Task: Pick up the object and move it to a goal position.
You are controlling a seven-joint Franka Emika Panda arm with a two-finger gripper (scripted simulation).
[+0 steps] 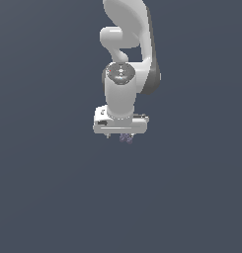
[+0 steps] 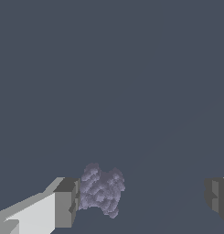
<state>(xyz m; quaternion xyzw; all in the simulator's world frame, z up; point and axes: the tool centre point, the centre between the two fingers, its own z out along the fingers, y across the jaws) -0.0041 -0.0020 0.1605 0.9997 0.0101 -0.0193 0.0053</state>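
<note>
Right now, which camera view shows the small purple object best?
The wrist view. There the object appears large, its lumpy, speckled surface clear, right beside one finger of the open gripper. In the exterior view it is only a tiny purplish speck under the gripper.

A plain, unmarked slate-grey desk (image 1: 48,197) is seen across both views. One thing is carried on it — the object (image 2: 101,190), lumpy, purplish-lavender and dark-speckled — lying between the fingers of the claw (image 2: 141,199), touching one pad.
</note>
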